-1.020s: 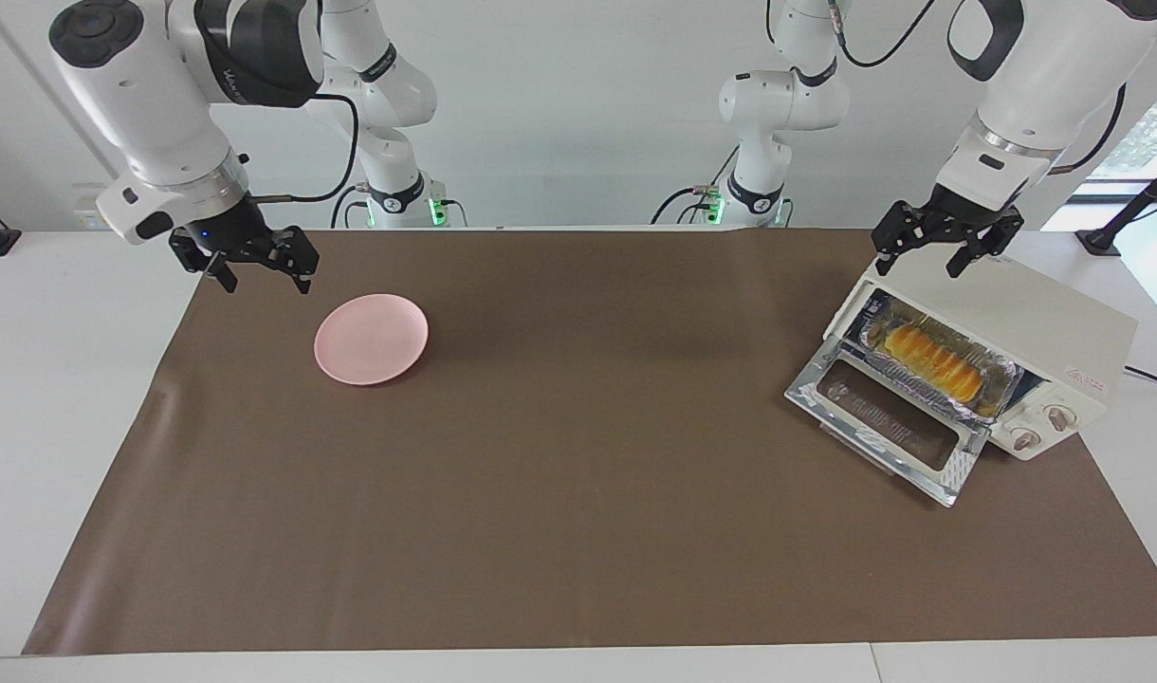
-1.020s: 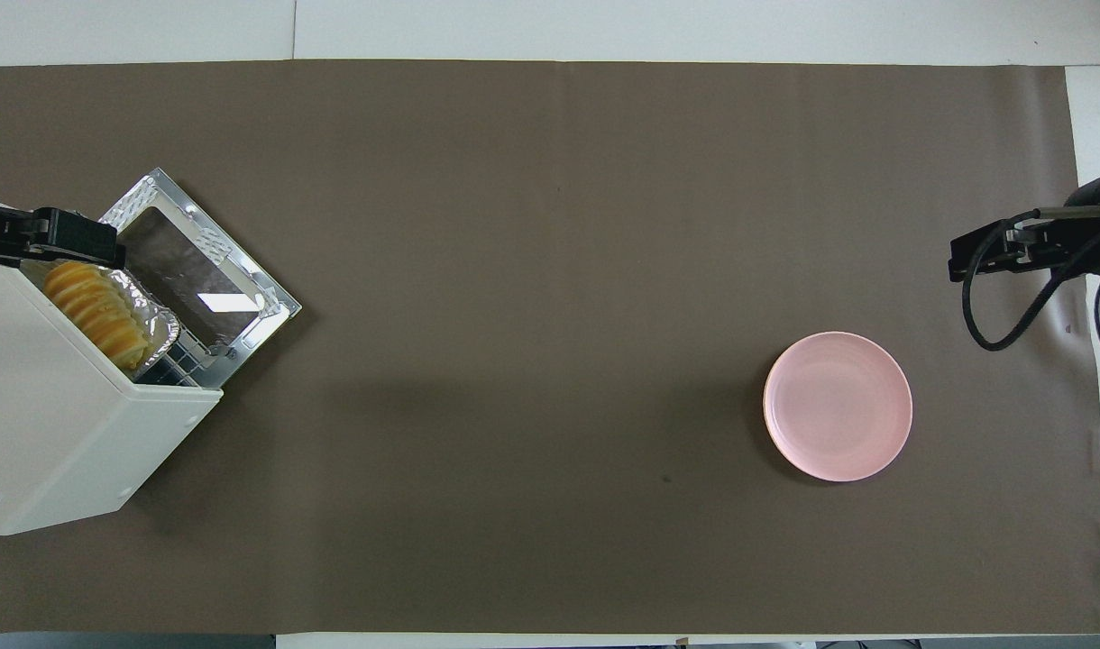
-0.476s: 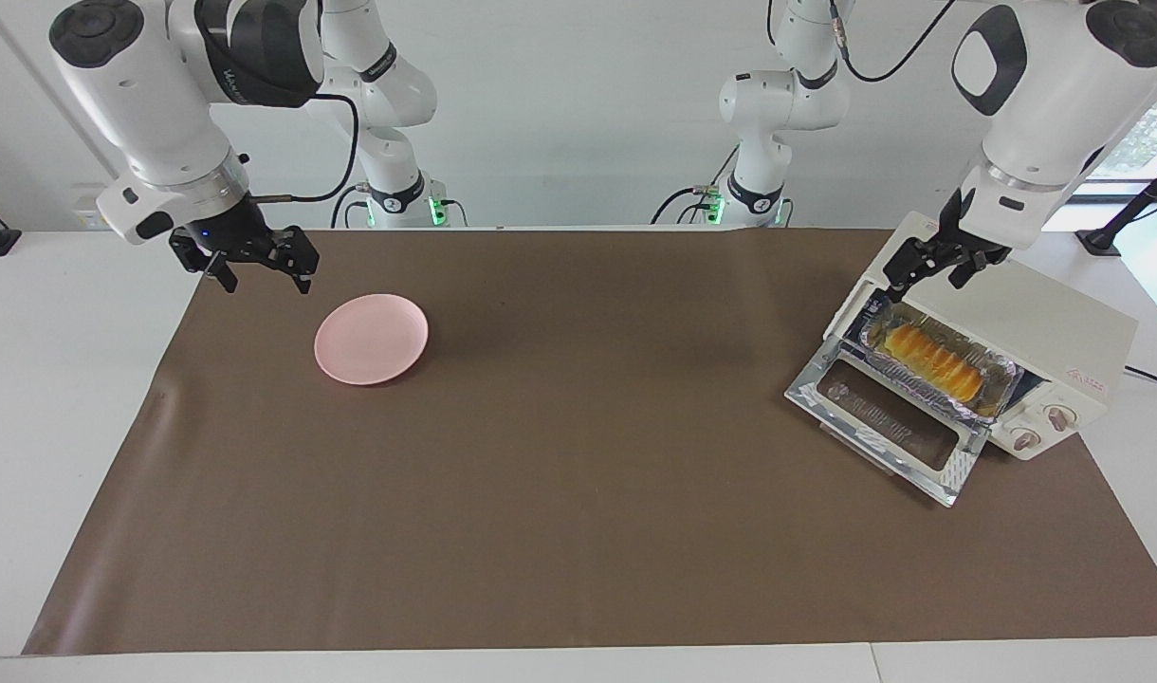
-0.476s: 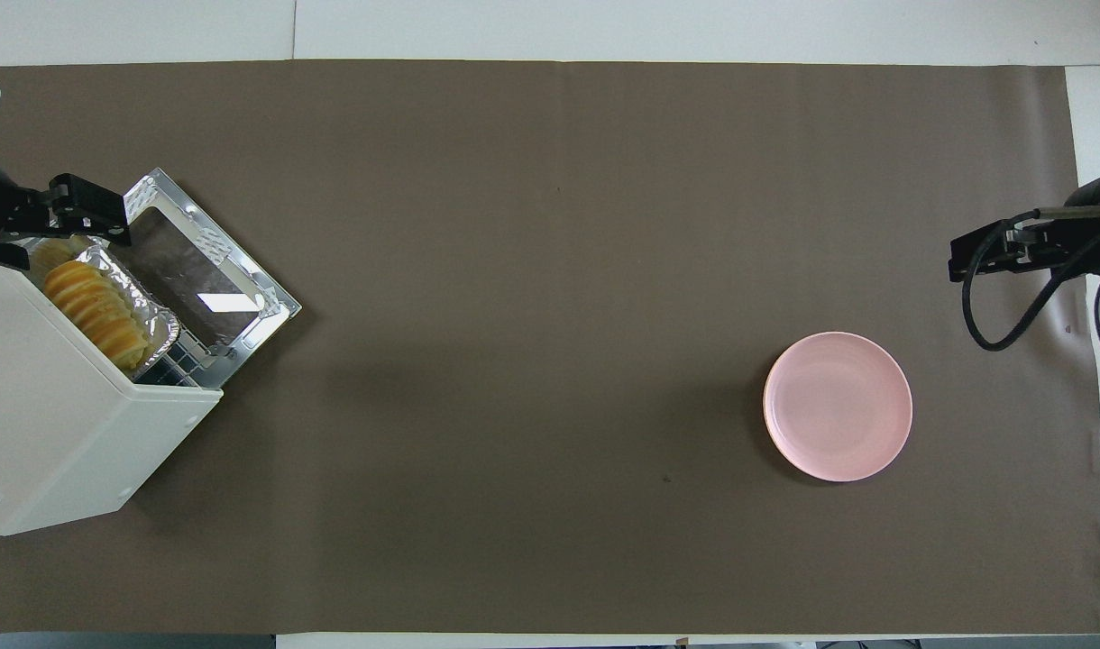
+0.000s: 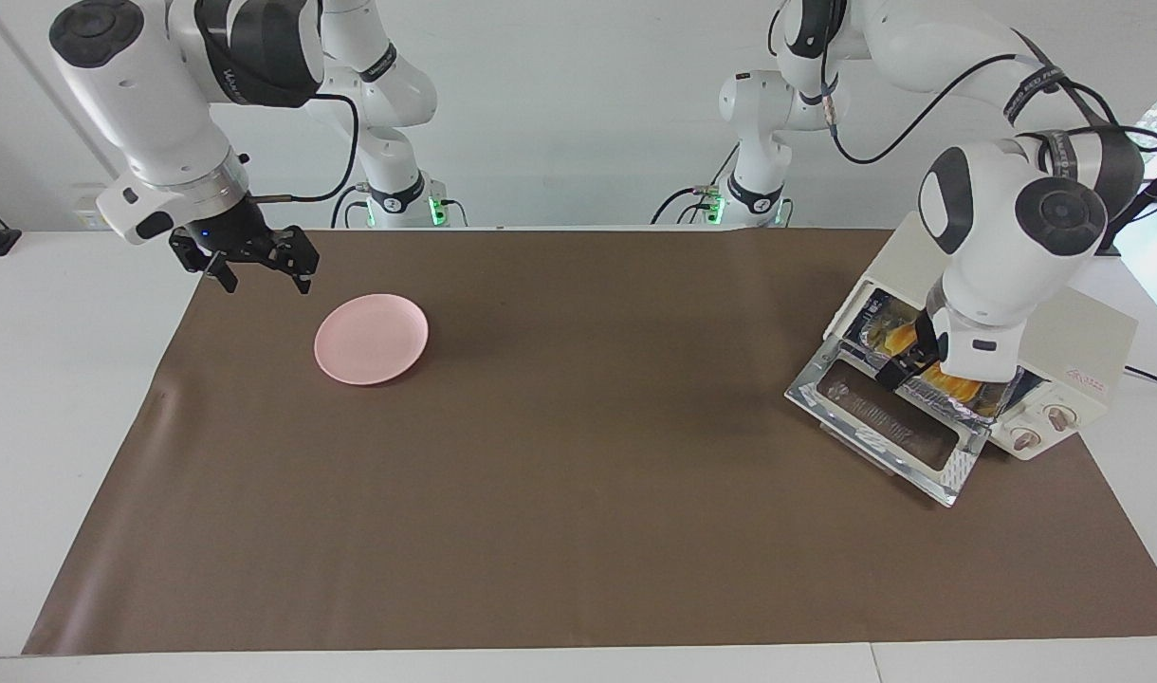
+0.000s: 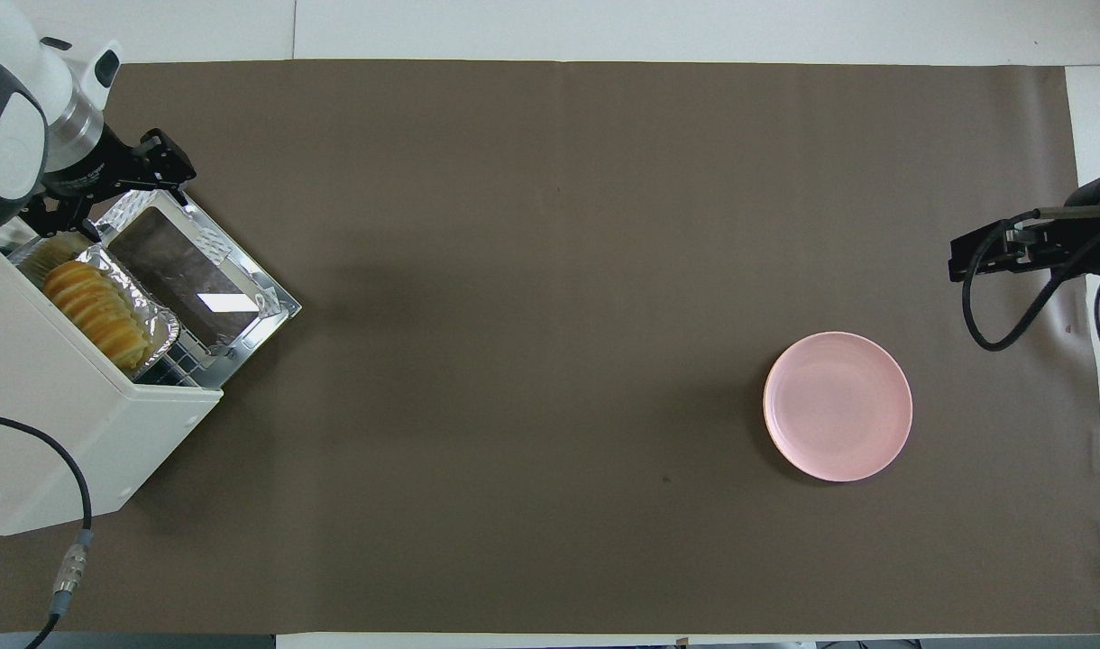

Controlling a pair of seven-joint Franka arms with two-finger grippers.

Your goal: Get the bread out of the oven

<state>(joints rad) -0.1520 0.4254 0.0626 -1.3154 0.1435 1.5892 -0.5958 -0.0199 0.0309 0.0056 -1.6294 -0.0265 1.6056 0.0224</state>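
Over dropped oven [image 5: 1062, 332] door: left gripper [image 6: 108, 185] open, empty; bread [image 6: 95, 311] inside. Right gripper [image 5: 256, 258] open, waiting near plate [image 5: 371, 339].

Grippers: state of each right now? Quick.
Left gripper: open, holding nothing, over the oven's dropped door, near the bread.
Right gripper: open, empty, waiting above the table beside the pink plate.
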